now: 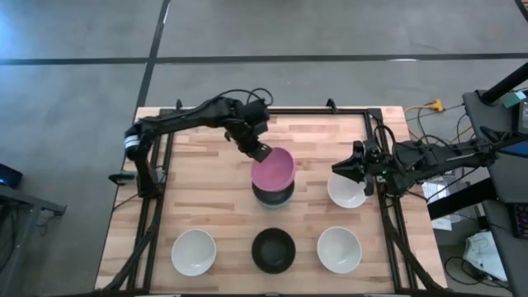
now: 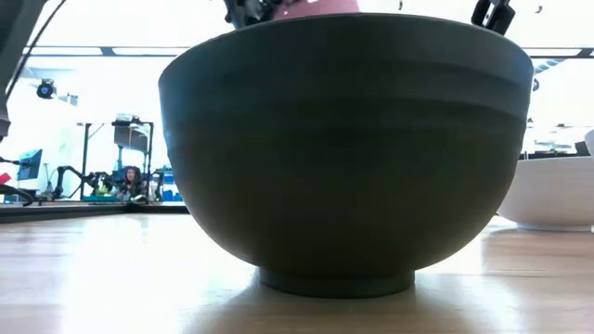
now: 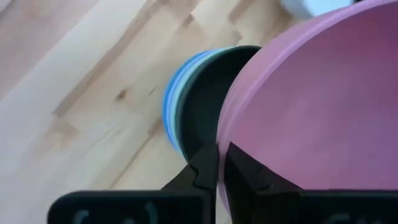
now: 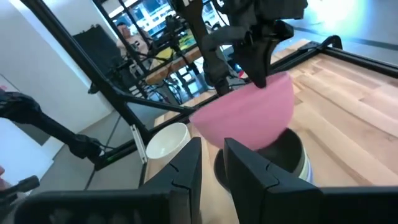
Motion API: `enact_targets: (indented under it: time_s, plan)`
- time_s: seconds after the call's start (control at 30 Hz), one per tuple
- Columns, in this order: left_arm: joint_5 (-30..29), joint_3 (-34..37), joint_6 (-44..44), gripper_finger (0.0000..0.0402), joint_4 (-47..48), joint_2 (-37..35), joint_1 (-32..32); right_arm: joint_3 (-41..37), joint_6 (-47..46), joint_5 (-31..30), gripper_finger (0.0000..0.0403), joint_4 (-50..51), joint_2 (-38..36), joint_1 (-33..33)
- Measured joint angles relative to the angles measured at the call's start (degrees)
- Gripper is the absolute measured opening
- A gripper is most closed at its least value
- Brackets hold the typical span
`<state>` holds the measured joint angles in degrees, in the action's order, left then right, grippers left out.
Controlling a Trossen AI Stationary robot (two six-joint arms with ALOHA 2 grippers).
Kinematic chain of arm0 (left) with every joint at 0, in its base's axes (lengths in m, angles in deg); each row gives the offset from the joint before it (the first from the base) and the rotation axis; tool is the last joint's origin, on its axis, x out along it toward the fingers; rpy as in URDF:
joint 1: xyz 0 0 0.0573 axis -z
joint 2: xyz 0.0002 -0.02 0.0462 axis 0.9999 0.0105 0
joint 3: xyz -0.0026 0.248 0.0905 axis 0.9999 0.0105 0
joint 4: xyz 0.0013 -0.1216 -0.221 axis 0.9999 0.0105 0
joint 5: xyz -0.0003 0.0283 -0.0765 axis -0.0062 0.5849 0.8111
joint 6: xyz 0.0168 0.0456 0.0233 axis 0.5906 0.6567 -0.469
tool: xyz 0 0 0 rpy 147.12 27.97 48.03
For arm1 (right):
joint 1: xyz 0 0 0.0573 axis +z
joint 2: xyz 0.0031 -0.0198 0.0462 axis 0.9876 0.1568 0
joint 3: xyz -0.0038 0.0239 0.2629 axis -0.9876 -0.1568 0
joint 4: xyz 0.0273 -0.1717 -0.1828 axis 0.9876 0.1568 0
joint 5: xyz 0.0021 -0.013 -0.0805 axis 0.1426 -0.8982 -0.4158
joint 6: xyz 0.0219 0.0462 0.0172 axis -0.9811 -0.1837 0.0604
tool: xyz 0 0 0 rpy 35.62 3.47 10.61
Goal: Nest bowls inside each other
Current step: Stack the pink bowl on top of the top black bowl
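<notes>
Above the stack, left claw pinches pink bowl; blue rims show wrist-side only.

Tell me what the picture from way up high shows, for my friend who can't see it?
The left gripper holds a pink bowl tilted over a stack of bowls in the middle of a wooden table. The right gripper waits beside a white bowl, and two more white bowls and one black bowl sit along the near edge.

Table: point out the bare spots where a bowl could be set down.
Free: the left half of the table, beside the stack. Crowded: the near row of white bowl, black bowl, white bowl, and the right edge.
</notes>
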<state>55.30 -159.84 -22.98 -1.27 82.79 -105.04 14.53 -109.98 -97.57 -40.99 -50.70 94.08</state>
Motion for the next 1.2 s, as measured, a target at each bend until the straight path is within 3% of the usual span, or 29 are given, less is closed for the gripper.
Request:
enact_targets:
  time_s: [0.2,0.4,0.93,1.2]
  plan:
    - [-1.2,-7.1,1.5,0.0,3.4,8.4,1.2,0.0,1.1,0.0,0.0063,0.2,-0.3,0.0]
    - [-2.7,-11.1,2.6,0.0,9.7,12.1,1.6,0.0,1.2,0.3,0.0063,0.4,-0.3,0.0]
    - [-9.7,-10.8,2.9,0.0,10.6,16.1,5.4,0.0,1.2,1.1,0.0063,1.9,-0.3,0.0]
    - [-10.1,-10.9,2.9,0.0,12.3,17.0,5.5,0.0,1.2,1.1,0.0063,2.7,-0.2,0.0]
